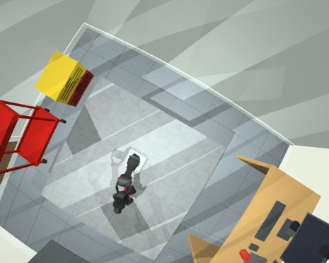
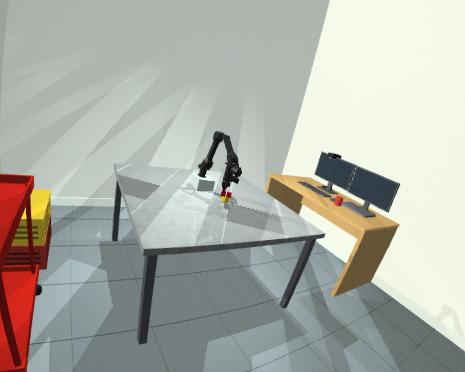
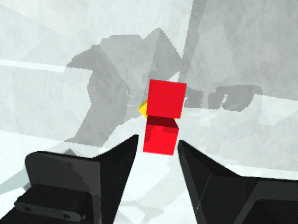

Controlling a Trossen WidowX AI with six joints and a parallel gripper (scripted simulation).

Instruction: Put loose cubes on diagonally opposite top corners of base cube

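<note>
In the wrist view two red cubes sit over a yellow base cube [image 3: 143, 108], of which only a corner shows at the left. The far red cube [image 3: 166, 98] is behind and touching or nearly touching the near red cube [image 3: 161, 138]; I cannot tell the gap. My gripper [image 3: 158, 141] [image 2: 227, 188] [image 1: 127, 193] is open, its black fingers on either side of the near red cube with a visible gap on each side. In the exterior view the red cubes [image 2: 226, 193] sit on the yellow base [image 2: 224, 199] on the table [image 2: 184, 225].
The arm's white base plate [image 1: 141, 163] is on the grey table [image 1: 172, 148]. Off the table are a red cart [image 2: 6, 260], yellow crates [image 1: 64, 78], and a wooden desk [image 2: 356, 225] with monitors.
</note>
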